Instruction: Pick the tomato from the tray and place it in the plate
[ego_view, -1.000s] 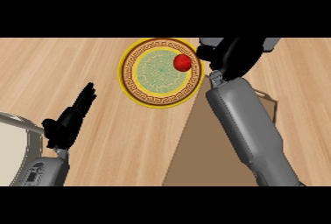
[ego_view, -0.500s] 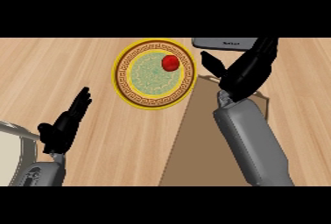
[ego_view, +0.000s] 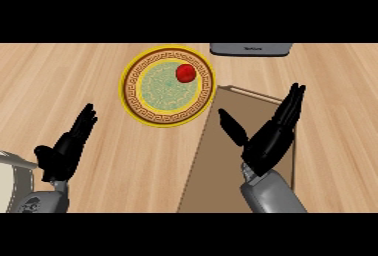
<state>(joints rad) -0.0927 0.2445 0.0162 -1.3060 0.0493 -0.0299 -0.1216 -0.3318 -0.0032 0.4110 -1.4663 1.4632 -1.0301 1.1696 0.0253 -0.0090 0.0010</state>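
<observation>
Your tomato (ego_view: 185, 73) sits in the plate (ego_view: 140, 107); the job looks done. Both hands, right (ego_view: 269, 137) and left (ego_view: 68, 147), show fingers apart, holding nothing.

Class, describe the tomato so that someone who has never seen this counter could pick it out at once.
Start at the wooden counter and find the round plate with the yellow rim and patterned brown band, lying near the far edge. On its pale green centre, toward the upper right, sits the tomato. It is the only small, round, bright red thing in view.
</observation>
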